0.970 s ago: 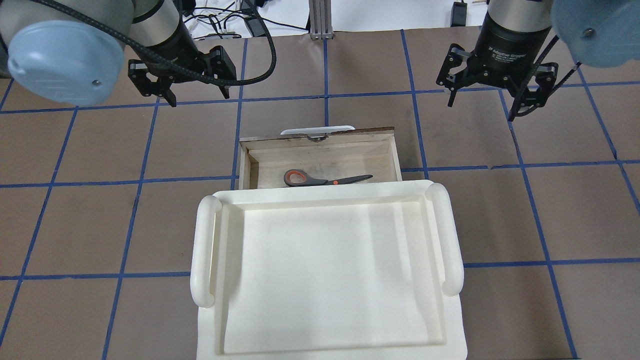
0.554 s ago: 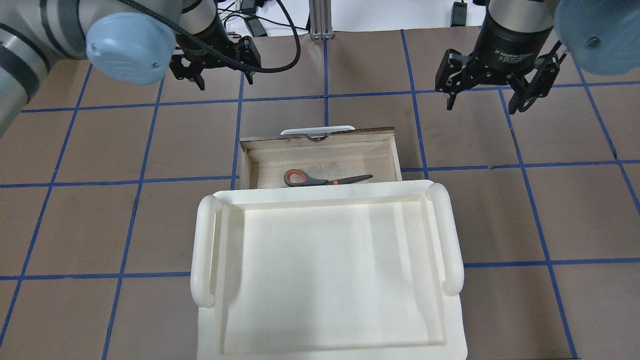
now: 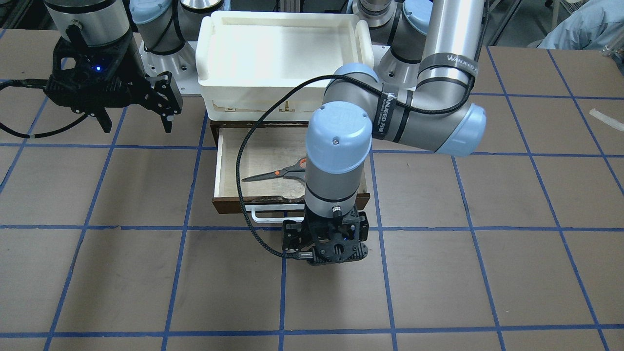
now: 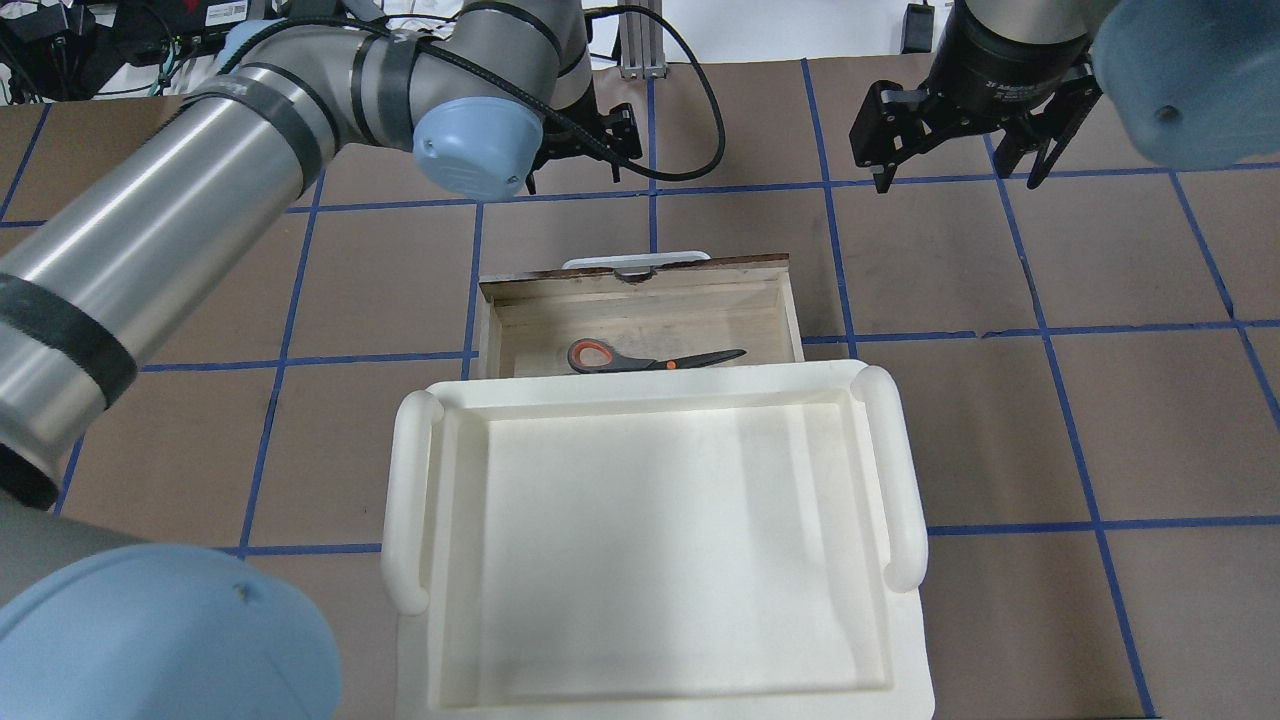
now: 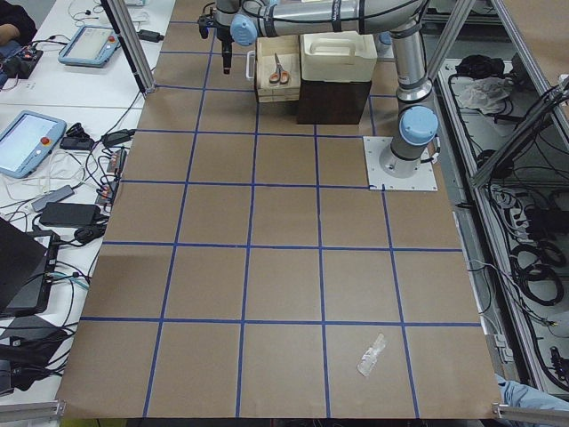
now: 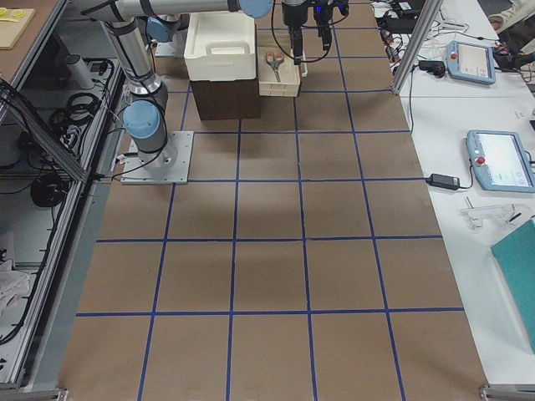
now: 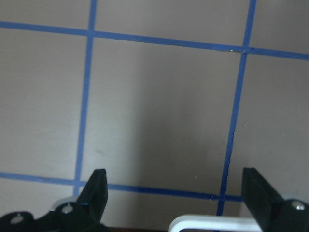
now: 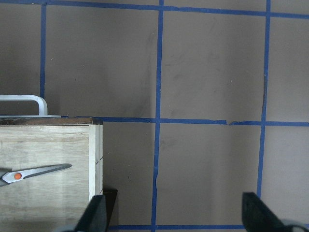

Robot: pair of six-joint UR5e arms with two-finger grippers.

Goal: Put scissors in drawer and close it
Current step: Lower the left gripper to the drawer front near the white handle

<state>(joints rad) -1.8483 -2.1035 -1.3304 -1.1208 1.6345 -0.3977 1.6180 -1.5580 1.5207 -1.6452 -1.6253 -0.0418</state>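
Scissors (image 4: pixel 652 359) lie inside the open drawer (image 4: pixel 640 300); the left gripper (image 7: pixel 176 193), spread wide, hangs just beyond its white handle (image 3: pixel 273 215), apparently to push it shut, while the right gripper (image 3: pixel 136 122) hovers aside, wide and empty.

Top centre: scissors (image 6: pixel 274 60) lie in open drawer (image 6: pixel 279 88); white tray (image 6: pixel 221 42) just left, atop dark cabinet (image 6: pixel 224 100).

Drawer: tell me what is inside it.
Only the scissors lie on the drawer's pale plywood floor, blades toward the robot's right. The white tray above covers its rear part; nothing can be told there.
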